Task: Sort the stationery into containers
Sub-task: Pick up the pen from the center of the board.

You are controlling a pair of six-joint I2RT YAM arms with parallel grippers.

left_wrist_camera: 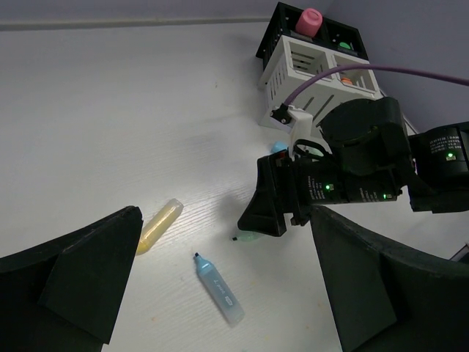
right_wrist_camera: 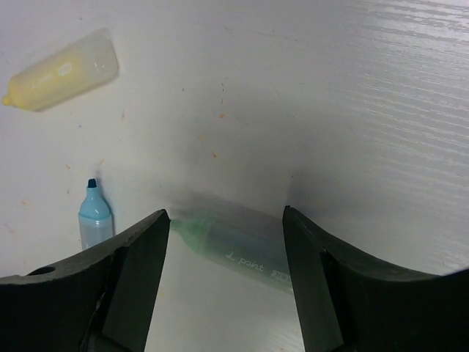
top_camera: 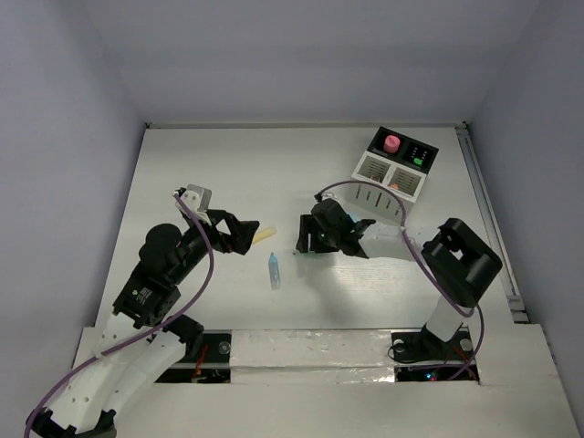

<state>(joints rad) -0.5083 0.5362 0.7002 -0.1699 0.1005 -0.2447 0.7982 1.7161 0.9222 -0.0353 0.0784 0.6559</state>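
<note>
A pastel green pen (right_wrist_camera: 242, 249) lies flat on the white table. My right gripper (right_wrist_camera: 226, 217) is open and low over it, one finger on each side of the pen, neither touching it. The pen's tip shows under that gripper in the left wrist view (left_wrist_camera: 253, 236). A pastel blue pen (top_camera: 274, 271) lies just left of it, and a pastel yellow pen (top_camera: 265, 234) lies further left. My left gripper (top_camera: 239, 233) is open and empty, hovering beside the yellow pen (left_wrist_camera: 157, 226). The white slatted box (top_camera: 388, 178) and the joined black box (top_camera: 415, 155) stand at the back right.
A pink-capped bottle (top_camera: 391, 143) stands in the black box, beside a green cap, and an orange cap is in the white box. The right arm's purple cable (top_camera: 365, 187) arcs in front of the white box. The table's raised rim (top_camera: 488, 219) runs along the right side.
</note>
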